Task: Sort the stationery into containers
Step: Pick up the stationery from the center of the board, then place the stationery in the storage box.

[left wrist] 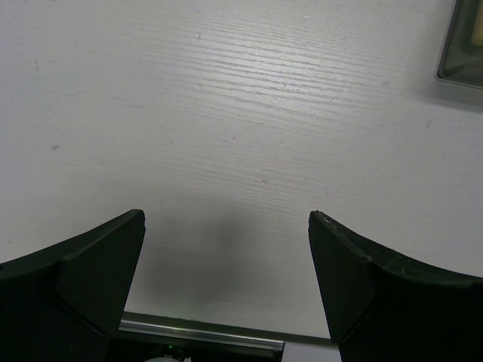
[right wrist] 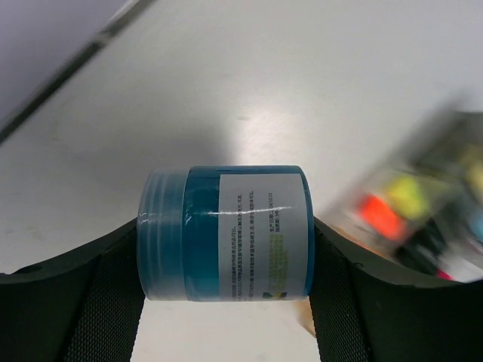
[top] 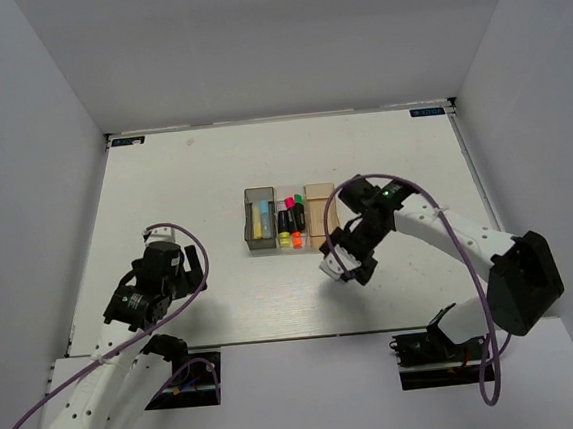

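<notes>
Black jaws of the right arm (top: 449,235) fill the foot of the right wrist view, closed on a blue jar (right wrist: 226,232) lying sideways, its lid end against one jaw and its base against the other. The job now looks like carrying it to the amber bin (top: 320,215), which shows nothing inside from above. A good carry would keep the squeeze steady, lift clear of the rim, centre the jar over the opening, and let go low so that it cannot roll out. Only the wrist view shows the white label and how the jar sits in the grip. The top view alone shows the row of dark grey bin (top: 260,220), clear bin (top: 291,226) with markers (top: 287,224), and amber bin, with the jar just in front of them. Left jaws stand wide apart and empty over bare desk (left wrist: 241,113).
</notes>
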